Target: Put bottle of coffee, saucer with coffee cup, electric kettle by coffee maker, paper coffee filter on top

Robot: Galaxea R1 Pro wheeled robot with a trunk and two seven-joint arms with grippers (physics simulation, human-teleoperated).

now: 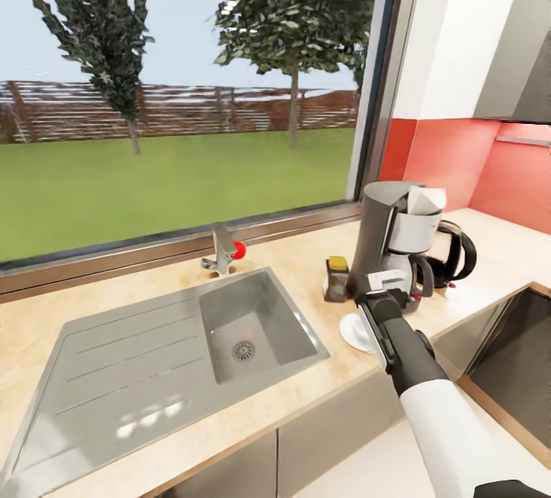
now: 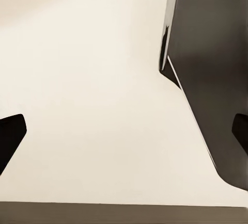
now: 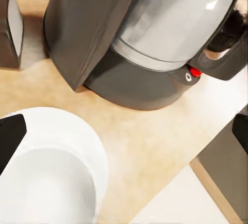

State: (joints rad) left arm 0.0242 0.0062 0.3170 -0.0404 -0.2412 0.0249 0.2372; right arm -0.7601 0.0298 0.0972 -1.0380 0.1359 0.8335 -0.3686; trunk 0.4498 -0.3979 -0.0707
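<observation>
The tall grey coffee maker (image 1: 390, 234) stands on the beige countertop (image 1: 306, 291), with the white paper coffee filter (image 1: 425, 200) on its top. Left of it is the small brown bottle of coffee (image 1: 337, 278); behind it to the right is the dark electric kettle (image 1: 457, 255). The white saucer (image 1: 353, 332) lies in front of the machine. My right gripper (image 1: 380, 301) hovers open over the saucer (image 3: 77, 136), beside the coffee maker (image 3: 129, 43) and bottle (image 3: 10, 22). A white hollow that looks like the coffee cup (image 3: 46, 193) sits in the saucer. My left gripper (image 2: 124, 136) is open and holds nothing.
A grey steel sink (image 1: 252, 330) with a faucet (image 1: 222, 249) is set in the counter to the left. A dark inset panel (image 1: 520, 360) lies at the right. A large window runs behind the counter. A dark cabinet side (image 2: 206, 53) shows over pale floor.
</observation>
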